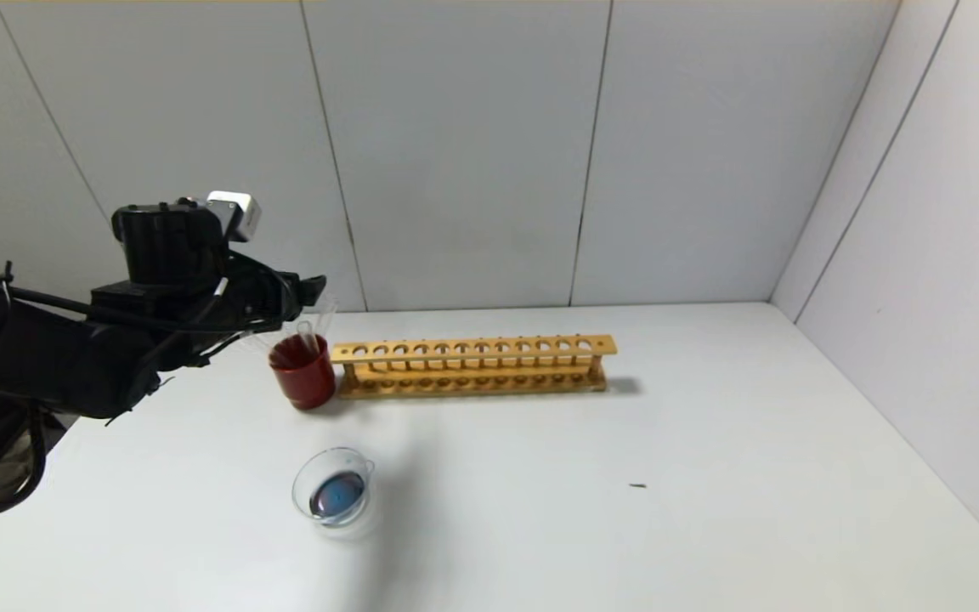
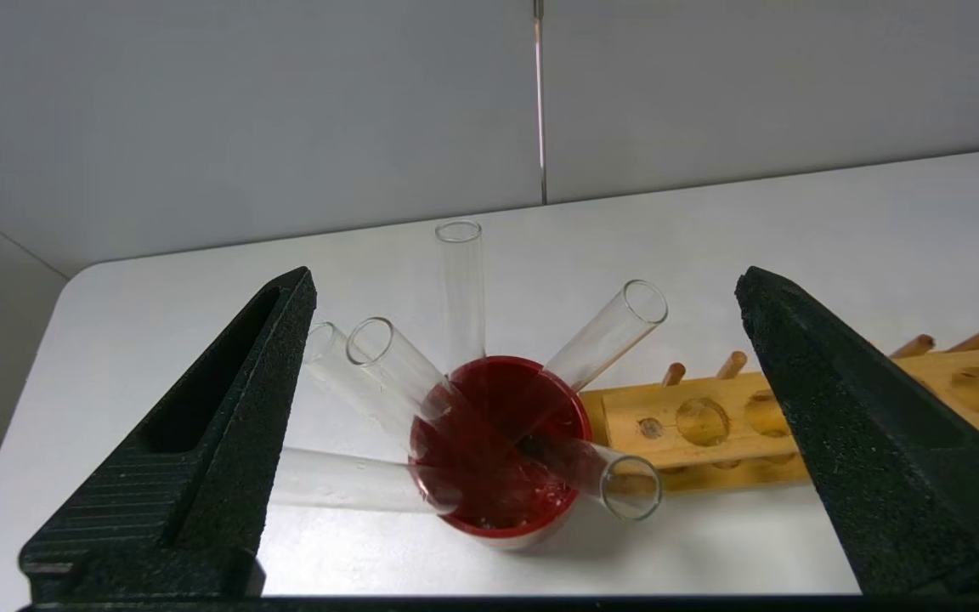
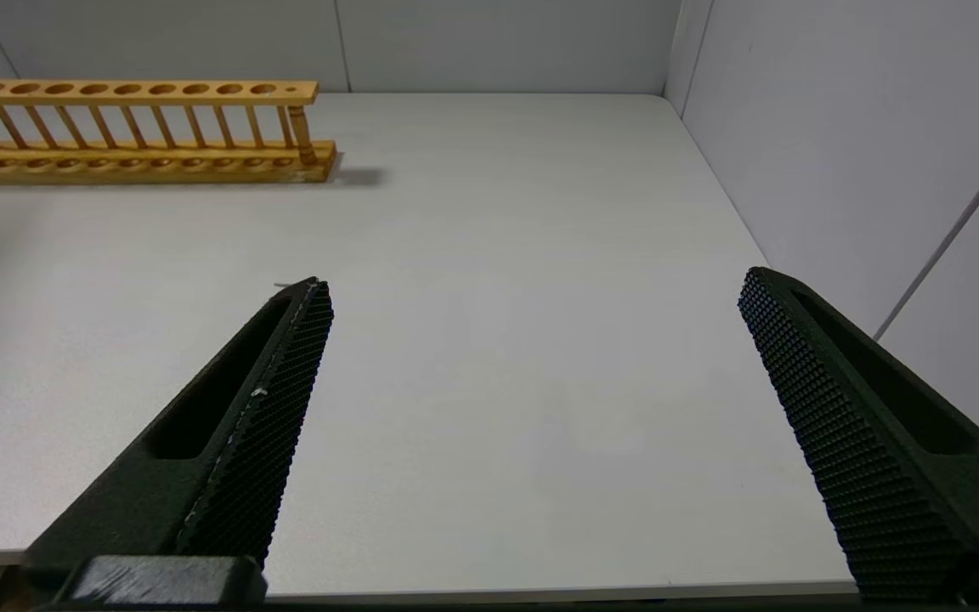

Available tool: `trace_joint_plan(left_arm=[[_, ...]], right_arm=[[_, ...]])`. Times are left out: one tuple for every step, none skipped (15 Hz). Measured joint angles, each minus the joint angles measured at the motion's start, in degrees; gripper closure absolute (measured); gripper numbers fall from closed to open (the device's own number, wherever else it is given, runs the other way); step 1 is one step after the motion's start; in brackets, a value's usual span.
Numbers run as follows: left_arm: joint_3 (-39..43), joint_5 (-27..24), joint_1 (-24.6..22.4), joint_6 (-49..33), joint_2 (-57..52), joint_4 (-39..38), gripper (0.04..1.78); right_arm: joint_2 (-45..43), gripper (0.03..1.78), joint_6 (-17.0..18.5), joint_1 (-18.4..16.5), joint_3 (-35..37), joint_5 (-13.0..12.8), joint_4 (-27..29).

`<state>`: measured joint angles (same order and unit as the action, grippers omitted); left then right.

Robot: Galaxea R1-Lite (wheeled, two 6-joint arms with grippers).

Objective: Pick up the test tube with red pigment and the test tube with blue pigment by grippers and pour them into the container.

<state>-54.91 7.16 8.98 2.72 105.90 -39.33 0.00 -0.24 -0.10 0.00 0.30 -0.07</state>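
Left gripper poised in the air just above and beside the dark red cup, jaws spread wide, nothing between them. Six clear tubes fanned out of that cup, mouths leaning in every direction (one upright, the others tilted toward the rim); no red or blue liquid to be made out in any of them, so no telling which is the test tube with red pigment or the test tube with blue pigment. Cup touching, or all but touching, the left end of the wooden rack, its row of holes bare. Container nearer the robot than the cup, well apart from it on the white table, holding a dark pool of liquid with blue at its middle. Small dark speck lying alone on the table to the right of the container. Grey panel walls closing in the back and right side.

Right gripper high at the near right of the table, out of the head view, fingers likewise far apart and gripping nothing; only bare tabletop beneath, the rack's right end well off.
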Motion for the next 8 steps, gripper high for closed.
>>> trace_joint_plan(left_arm=[[-0.4, 0.0, 0.0, 0.0, -1.0, 0.9, 0.08], [-0.5, 0.1, 0.0, 0.1, -1.9, 1.0, 0.08], [-0.7, 0.1, 0.0, 0.3, -2.6, 1.3, 0.08], [-1.0, 0.1, 0.0, 0.6, -3.6, 2.0, 0.08], [-1.7, 0.1, 0.0, 0.6, -4.7, 3.3, 0.08], [-2.6, 0.2, 0.0, 0.6, -6.2, 5.3, 0.08], [-3.5, 0.3, 0.0, 0.6, -7.9, 7.5, 0.08], [-4.3, 0.4, 0.0, 0.7, -10.1, 9.9, 0.08]], right_arm=[[0.0, 0.06, 0.0, 0.0, 0.0, 0.0, 0.0], [0.0, 0.06, 0.0, 0.0, 0.0, 0.0, 0.0], [0.0, 0.06, 0.0, 0.0, 0.0, 0.0, 0.0], [0.0, 0.06, 0.0, 0.0, 0.0, 0.0, 0.0], [0.0, 0.06, 0.0, 0.0, 0.0, 0.0, 0.0], [0.0, 0.06, 0.0, 0.0, 0.0, 0.0, 0.0], [0.0, 0.06, 0.0, 0.0, 0.0, 0.0, 0.0], [0.0, 0.06, 0.0, 0.0, 0.0, 0.0, 0.0]])
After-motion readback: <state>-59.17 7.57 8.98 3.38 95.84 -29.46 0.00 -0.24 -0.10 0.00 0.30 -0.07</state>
